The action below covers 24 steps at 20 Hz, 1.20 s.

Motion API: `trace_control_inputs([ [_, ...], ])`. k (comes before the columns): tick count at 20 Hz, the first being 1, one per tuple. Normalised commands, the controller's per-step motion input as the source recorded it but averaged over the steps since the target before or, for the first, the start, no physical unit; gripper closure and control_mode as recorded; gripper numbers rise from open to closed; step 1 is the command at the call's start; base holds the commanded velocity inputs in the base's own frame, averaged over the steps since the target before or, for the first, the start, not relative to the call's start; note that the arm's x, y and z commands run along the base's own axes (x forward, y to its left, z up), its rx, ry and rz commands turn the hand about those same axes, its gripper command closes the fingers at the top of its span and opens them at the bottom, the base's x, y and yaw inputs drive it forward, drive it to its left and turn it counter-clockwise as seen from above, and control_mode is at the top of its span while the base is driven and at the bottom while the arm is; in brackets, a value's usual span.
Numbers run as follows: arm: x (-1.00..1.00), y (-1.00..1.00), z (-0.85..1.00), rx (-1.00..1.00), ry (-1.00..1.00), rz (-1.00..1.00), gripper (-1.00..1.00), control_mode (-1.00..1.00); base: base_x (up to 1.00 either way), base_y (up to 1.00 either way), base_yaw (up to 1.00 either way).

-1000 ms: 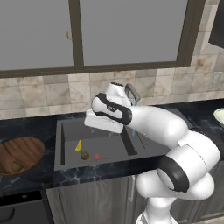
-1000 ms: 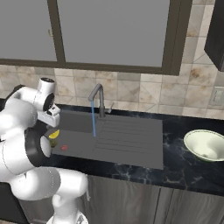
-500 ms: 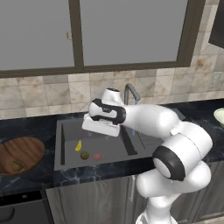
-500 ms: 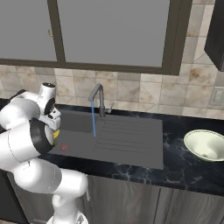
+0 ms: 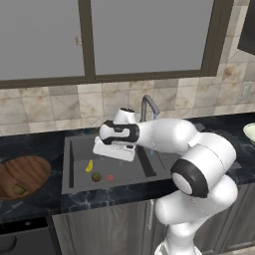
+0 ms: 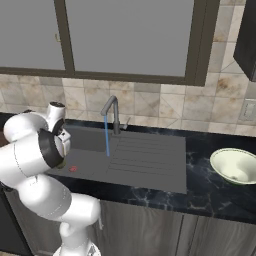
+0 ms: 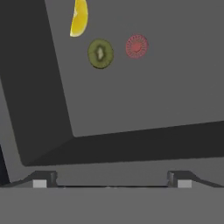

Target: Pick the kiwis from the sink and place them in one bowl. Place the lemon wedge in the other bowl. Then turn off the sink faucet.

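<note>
One kiwi (image 7: 100, 53) lies on the floor of the dark sink (image 5: 74, 149), between the yellow lemon wedge (image 7: 79, 17) and a flat red slice (image 7: 137, 46). The left base view shows the same kiwi (image 5: 96, 176) beside the lemon wedge (image 5: 89, 166). A second kiwi (image 5: 19, 189) rests in the brown wooden bowl (image 5: 30, 167) left of the sink. My gripper (image 5: 113, 153) hangs over the basin's rear, open and empty (image 7: 111, 183), with the fruit ahead of it. The faucet (image 6: 112, 107) runs a blue stream. The pale bowl (image 6: 235, 165) stands far right.
The sink's ribbed drainboard (image 6: 150, 155) stretches to the right of the basin. A tiled wall and a window stand behind the black marble counter (image 6: 210, 192). My own arm covers the basin's left part in the right base view.
The hand has come down and slightly left, from in front of the faucet to low over the basin. The jaws have stayed open; the fruit has not moved.
</note>
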Motion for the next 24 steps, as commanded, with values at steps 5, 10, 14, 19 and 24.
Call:
trace_control_inputs([
  [5, 0.10, 0.05, -0.34, 0.00, -0.06, 0.01, -1.00, -1.00, 0.00, 0.00, 0.00],
  [10, 0.11, 0.07, -0.30, 0.00, -0.05, 0.00, -1.00, -1.00, 0.00, 0.00, 0.00],
  [14, 0.15, 0.08, -0.29, 0.00, -0.05, 0.00, -1.00, -1.00, 0.00, 0.00, 0.00],
  [19, 0.17, 0.07, -0.28, 0.00, -0.03, 0.00, -1.00, -1.00, 0.00, 0.00, 0.00],
  [24, 0.19, 0.05, -0.22, 0.00, -0.01, 0.00, -1.00, -1.00, 0.00, 0.00, 0.00],
])
